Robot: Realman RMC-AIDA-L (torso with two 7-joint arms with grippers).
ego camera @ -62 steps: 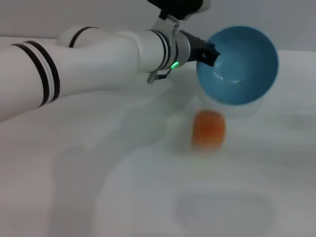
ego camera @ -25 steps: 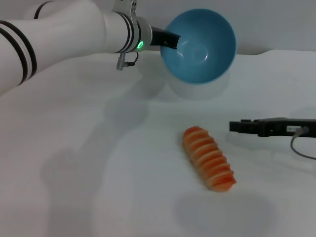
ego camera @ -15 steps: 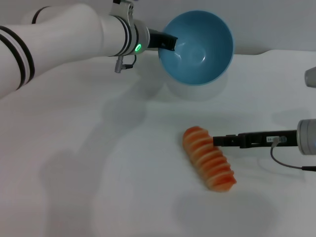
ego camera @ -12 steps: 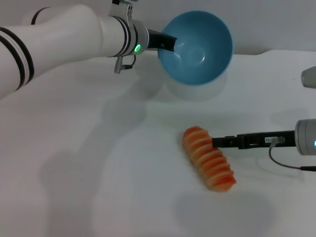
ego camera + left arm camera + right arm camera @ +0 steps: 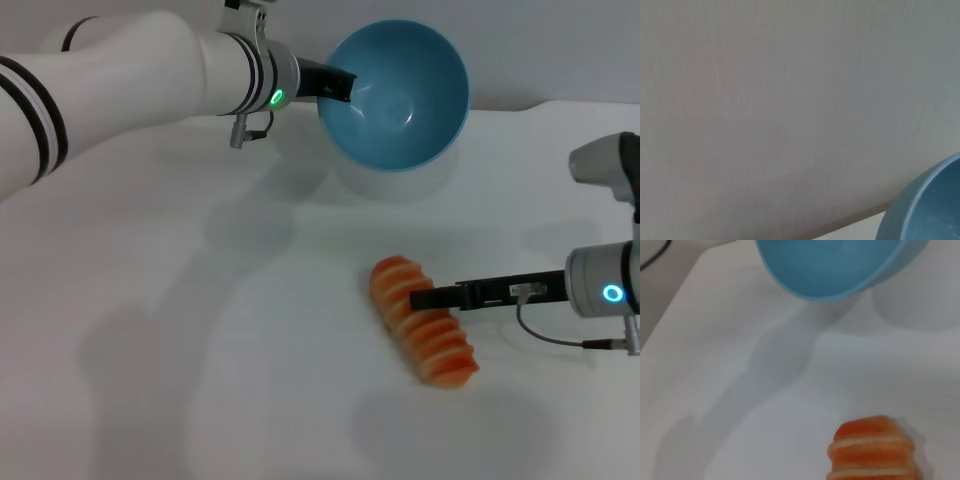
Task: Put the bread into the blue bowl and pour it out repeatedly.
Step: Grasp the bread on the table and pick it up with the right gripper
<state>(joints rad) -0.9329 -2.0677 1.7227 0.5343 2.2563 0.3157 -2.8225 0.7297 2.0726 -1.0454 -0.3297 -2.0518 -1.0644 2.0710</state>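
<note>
The bread (image 5: 432, 335), an orange-red ridged loaf with pale stripes, lies on the white table right of centre; its end also shows in the right wrist view as the bread (image 5: 873, 452). The blue bowl (image 5: 400, 100) hangs tilted in the air at the back, its empty inside facing me. My left gripper (image 5: 340, 85) is shut on the bowl's left rim. Part of the bowl (image 5: 930, 210) shows in the left wrist view, and the bowl (image 5: 840, 265) hangs beyond the loaf in the right wrist view. My right gripper (image 5: 418, 298) reaches in from the right, its dark tip over the loaf's far half.
The white table (image 5: 200, 350) stretches wide to the left and front of the loaf. A grey wall (image 5: 560, 40) runs behind the table's back edge. My left arm (image 5: 120, 80) spans the upper left above the table.
My right gripper has come in from the right until its tip overlaps the bread. The bowl and left arm have shifted to the left. The bread lies still.
</note>
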